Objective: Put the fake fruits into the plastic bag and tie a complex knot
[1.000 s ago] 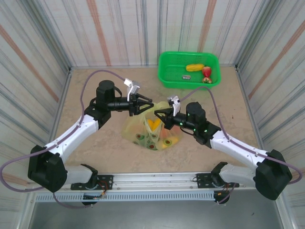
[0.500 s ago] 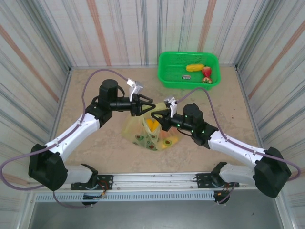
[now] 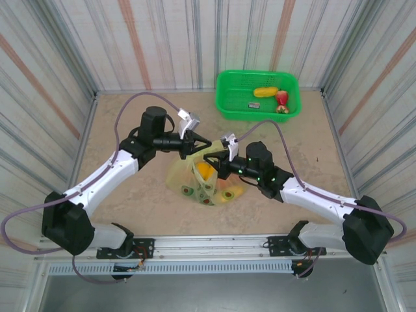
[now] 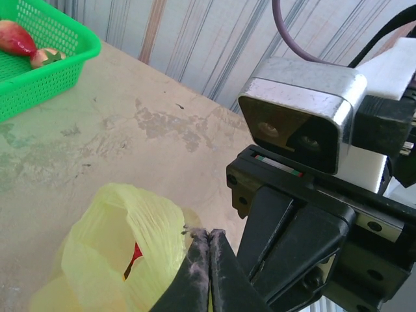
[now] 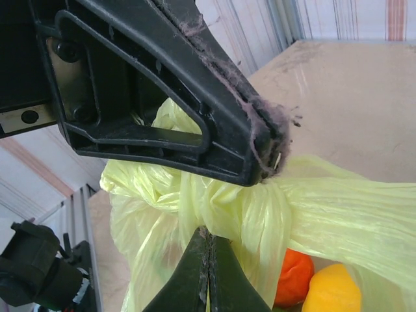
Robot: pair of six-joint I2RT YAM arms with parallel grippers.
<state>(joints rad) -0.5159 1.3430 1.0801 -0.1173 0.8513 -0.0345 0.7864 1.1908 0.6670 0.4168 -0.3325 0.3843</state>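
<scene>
Found the left gripper [image 3: 205, 144] pinched fully shut on the top edge of the plastic bag [image 3: 188, 177] at mid-table, fingers [image 4: 218, 266] pressed flat together in the left wrist view. Caught the right gripper [image 3: 213, 158] just beside it, tips almost meeting, likewise clamped tight on the yellow-green plastic at the knot [image 5: 224, 201], with a handle strip [image 5: 351, 208] stretched off sideways. Spotted fake fruits [image 3: 205, 170] inside the bag, an orange one [image 5: 296, 276] against a yellow one [image 5: 331, 292]. Saw three more, a yellow piece [image 3: 265, 91], a red piece [image 3: 282, 97] and a smaller reddish one, lying in the green basket [image 3: 234, 114] at the far edge, well apart from the bag.
</scene>
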